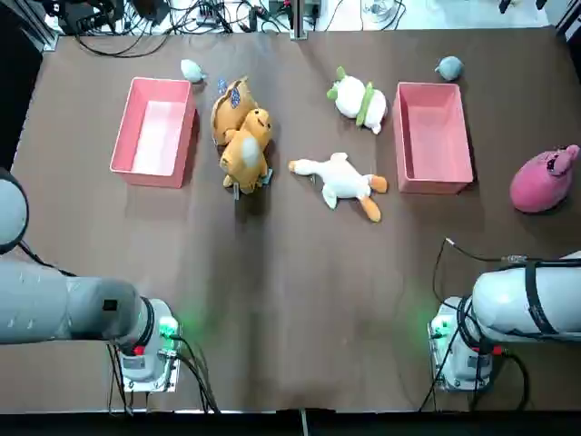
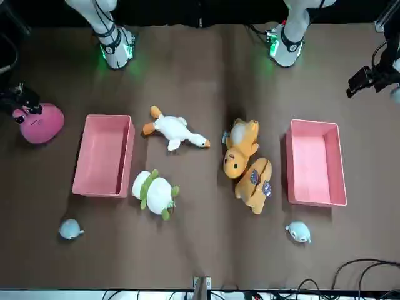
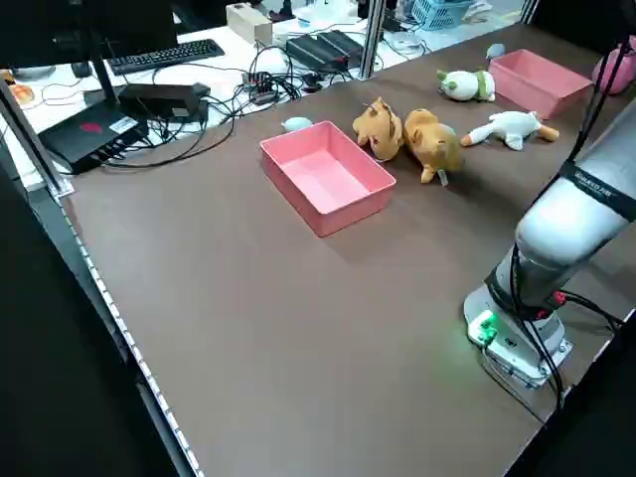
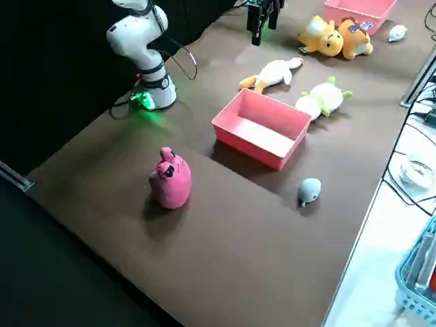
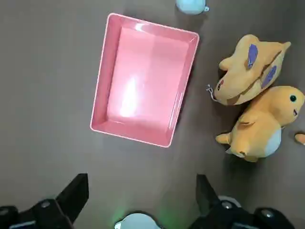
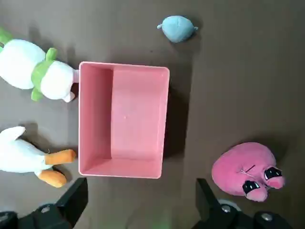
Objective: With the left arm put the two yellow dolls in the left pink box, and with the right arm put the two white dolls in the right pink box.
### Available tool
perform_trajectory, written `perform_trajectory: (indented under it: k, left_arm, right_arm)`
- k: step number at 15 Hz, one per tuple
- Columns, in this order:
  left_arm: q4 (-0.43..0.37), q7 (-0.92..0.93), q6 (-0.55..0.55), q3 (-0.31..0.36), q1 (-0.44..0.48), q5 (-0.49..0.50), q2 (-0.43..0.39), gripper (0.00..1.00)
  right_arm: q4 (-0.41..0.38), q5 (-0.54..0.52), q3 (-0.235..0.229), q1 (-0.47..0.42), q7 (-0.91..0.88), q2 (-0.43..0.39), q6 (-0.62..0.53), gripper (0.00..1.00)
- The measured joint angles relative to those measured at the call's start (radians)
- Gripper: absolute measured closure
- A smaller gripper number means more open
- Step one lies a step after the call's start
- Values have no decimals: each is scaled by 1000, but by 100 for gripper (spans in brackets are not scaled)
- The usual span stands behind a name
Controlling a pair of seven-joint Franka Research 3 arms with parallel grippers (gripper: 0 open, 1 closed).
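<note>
Nothing is boxed yet — both pink boxes sit empty on the table (image 1: 290,300). The left pink box (image 1: 154,131) has the two yellow dolls just beside it: the winged yellow doll (image 1: 230,109) and the rounder yellow doll (image 1: 246,150) lie pressed against each other. The right pink box (image 1: 432,136) has the white doll with green trim (image 1: 359,98) beside its far corner and the white goose (image 1: 342,178) a little nearer the middle.

The left hand (image 5: 143,202) hangs high over its box, fingers spread wide, holding nothing. The right hand (image 6: 141,202) does the same over its own box, also spread and empty.

Where could this slip? The yellow pair touch — a grasp on one may drag or snag the other. The goose is long and floppy, so a pinch on neck or foot could let it dangle and catch the box rim. And a pink plush (image 1: 543,181) and two small grey toys are lying about as decoys.
</note>
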Motion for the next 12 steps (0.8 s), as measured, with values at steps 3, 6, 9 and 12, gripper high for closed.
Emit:
perform_trajectory:
  k: [3,6,9,12]
  left_arm:
    - [-3,0,-1,0,0,0,0,0]
    - [-8,0,-2,-1,0,0,0,0]
    - [-8,0,-2,-1,0,-1,0,0]
    - [-9,0,-1,0,0,-2,2,0]
  right_arm:
    - [-5,0,0,-1,0,0,0,1]
    - [-8,0,0,-1,0,0,1,1]
    - [-10,0,2,-1,0,0,3,1]
    - [-10,2,14,8,-2,0,13,2]
